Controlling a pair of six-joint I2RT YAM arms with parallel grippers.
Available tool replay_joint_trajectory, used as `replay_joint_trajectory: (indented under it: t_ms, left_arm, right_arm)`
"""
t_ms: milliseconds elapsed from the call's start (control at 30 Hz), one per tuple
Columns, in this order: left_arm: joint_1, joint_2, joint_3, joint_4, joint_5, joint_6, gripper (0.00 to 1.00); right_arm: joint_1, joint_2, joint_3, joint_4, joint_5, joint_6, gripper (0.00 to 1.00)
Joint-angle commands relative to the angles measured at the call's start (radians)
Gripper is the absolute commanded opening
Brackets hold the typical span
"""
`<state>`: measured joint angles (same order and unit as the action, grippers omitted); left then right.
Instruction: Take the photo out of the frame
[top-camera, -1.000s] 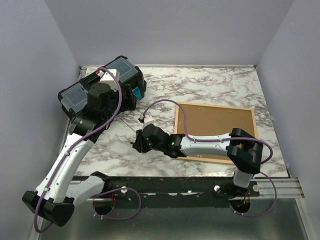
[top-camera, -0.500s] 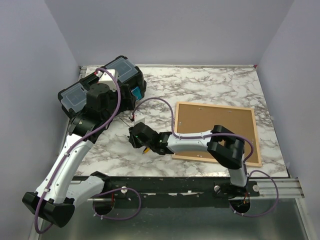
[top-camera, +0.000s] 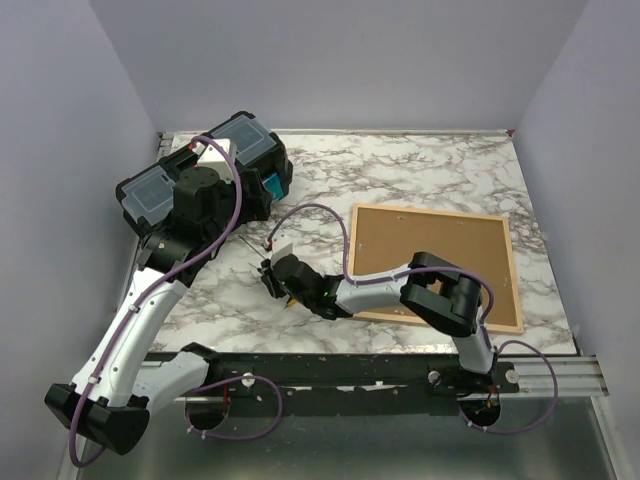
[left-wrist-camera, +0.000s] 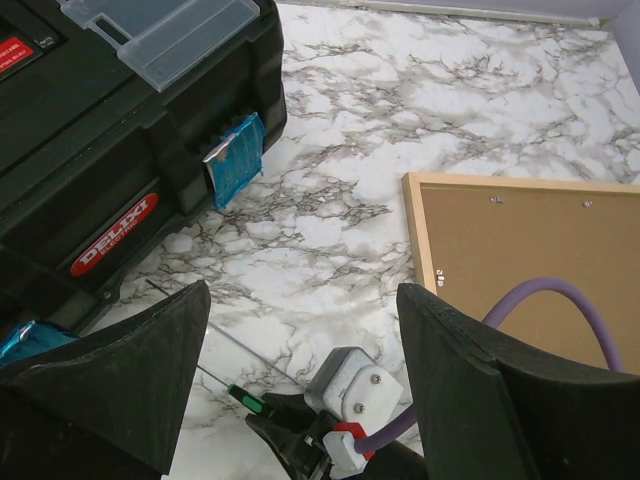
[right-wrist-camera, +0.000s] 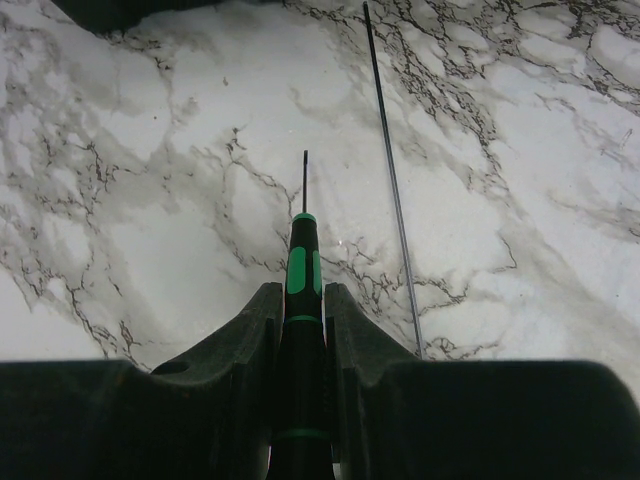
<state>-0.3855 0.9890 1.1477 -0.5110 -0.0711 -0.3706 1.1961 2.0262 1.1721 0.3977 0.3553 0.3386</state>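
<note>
While the right claw (top-camera: 278, 278) reaches out over the middle-left of the marble bench (top-camera: 420, 165), its fingers are pinched tight on the handle of a green-and-black screwdriver (right-wrist-camera: 302, 262). The slim tip points away from the wrist, low over the marble, though I can't tell if it touches. Just to the right of it in the wrist view lies a thin dark rod (right-wrist-camera: 392, 170), flat on the bench.

Over at the far-left corner, the left claw (left-wrist-camera: 302, 295) hangs by the edge of a black toolbox (left-wrist-camera: 120, 130) (red DELIXI label, blue latch). Its fingers are spread wide with nothing between them.

And the frame (left-wrist-camera: 420, 235)? It lies flat on the right half of the bench, back side up, with a light-wood rim around a brown backing board (top-camera: 440, 245). The right arm crosses over its near-left corner. The photo is hidden in every view.
</note>
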Motion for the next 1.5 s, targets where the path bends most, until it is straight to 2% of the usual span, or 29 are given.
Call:
replay_joint_trajectory:
  t_ms: [0,400,567,733,833,1033,1100,1233,1367,1400,1467]
  left_arm:
    - [0.008,-0.002,-0.009,0.017,-0.027,-0.004,0.77]
    - [0.009,0.011,-0.006,0.017,-0.015,-0.005,0.77]
    - [0.010,0.018,-0.006,0.017,-0.008,-0.007,0.77]
    - [0.010,0.023,-0.007,0.018,-0.011,-0.007,0.77]
    - [0.010,0.024,-0.008,0.018,-0.010,-0.007,0.77]
    - [0.011,0.021,-0.011,0.021,0.006,-0.007,0.78]
    - [0.010,0.019,-0.013,0.025,0.014,-0.010,0.79]
    - [0.010,0.020,-0.016,0.032,0.044,-0.023,0.82]
    - [0.010,0.068,-0.005,0.031,0.138,-0.036,0.94]
    - [0.012,0.093,0.002,0.025,0.169,-0.041,0.95]
    - [0.017,0.145,0.018,0.017,0.244,-0.049,0.95]
  right_arm:
    - [0.002,0.050,-0.049,0.150,0.039,-0.020,0.09]
    - [0.007,0.056,-0.121,0.129,0.037,-0.001,0.34]
    - [0.007,0.050,-0.087,0.071,0.035,-0.020,0.47]
    - [0.007,0.006,-0.034,-0.026,0.052,-0.031,0.54]
    - [0.007,-0.051,-0.025,-0.096,0.069,-0.040,0.60]
    - [0.008,-0.325,-0.188,-0.180,0.059,-0.036,0.87]
    - [0.009,-0.428,-0.226,-0.277,0.062,-0.032,1.00]
    - [0.008,-0.636,-0.338,-0.500,0.084,0.017,1.00]
    - [0.009,-0.754,-0.369,-0.846,0.110,0.154,1.00]
    - [0.007,-0.779,-0.372,-0.904,0.103,0.216,1.00]
    - [0.009,-0.820,-0.371,-0.953,0.005,0.213,1.00]
